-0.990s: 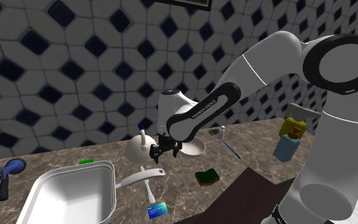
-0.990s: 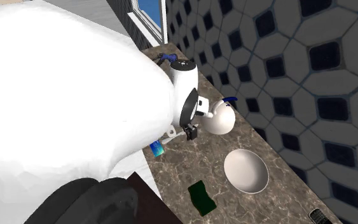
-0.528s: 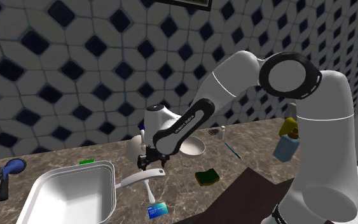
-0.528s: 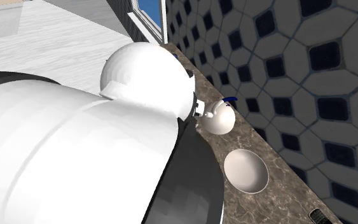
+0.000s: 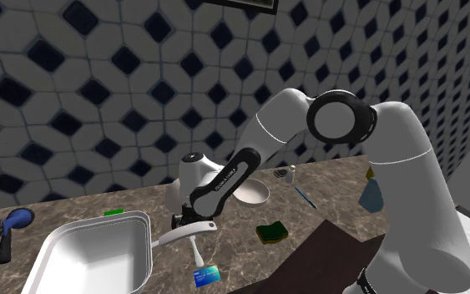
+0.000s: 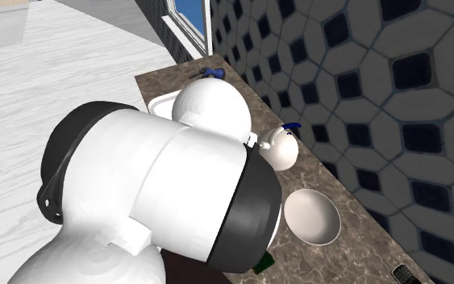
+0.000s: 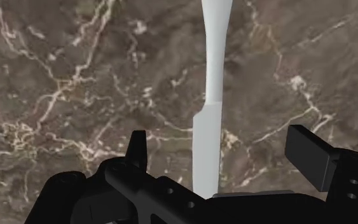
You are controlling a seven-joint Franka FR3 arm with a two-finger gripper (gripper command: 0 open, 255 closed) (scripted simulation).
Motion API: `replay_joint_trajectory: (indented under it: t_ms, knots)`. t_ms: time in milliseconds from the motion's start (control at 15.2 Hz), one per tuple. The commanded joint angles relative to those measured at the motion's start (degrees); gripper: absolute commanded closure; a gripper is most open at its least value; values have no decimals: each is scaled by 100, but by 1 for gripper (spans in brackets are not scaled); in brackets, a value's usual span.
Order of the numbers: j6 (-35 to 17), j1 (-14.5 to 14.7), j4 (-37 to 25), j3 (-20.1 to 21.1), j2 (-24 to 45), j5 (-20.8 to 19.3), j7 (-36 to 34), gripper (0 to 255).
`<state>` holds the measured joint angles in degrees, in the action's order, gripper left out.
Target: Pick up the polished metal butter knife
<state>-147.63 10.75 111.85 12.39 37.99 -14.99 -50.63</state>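
Note:
The butter knife (image 7: 209, 127) is a pale grey, plain blade and handle lying flat on the brown marble counter (image 7: 63, 83). In the wrist view it runs straight out from between my fingers, which stand wide apart on either side without touching it. My gripper (image 7: 224, 149) is open and close above the blade end. In the shoulder view the gripper (image 5: 191, 223) hangs low over the counter, just above the knife (image 5: 195, 250), next to the handle of a white pan (image 5: 91, 259).
A white teapot (image 5: 175, 194) and white bowl (image 5: 256, 194) stand behind the gripper. A green sponge (image 5: 271, 231), a blue card (image 5: 205, 275), a blue pen (image 5: 305, 198) and a blue bottle (image 5: 373, 194) lie towards the shoulder view's right. My arm blocks much of the second exterior view.
The arm has swung towards the shoulder view's left and lowered. The gripper has come down from beside the teapot to just over the knife.

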Motion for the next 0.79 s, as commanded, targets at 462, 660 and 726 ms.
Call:
replay_joint_trajectory:
  t_ms: [462, 660, 726]
  knots:
    - [-208, 68, -125, -95, 328, -83, -52, 255]
    - [-207, 69, -129, -95, 331, -83, -52, 255]
    - [-206, 69, -130, -95, 331, -83, -52, 255]
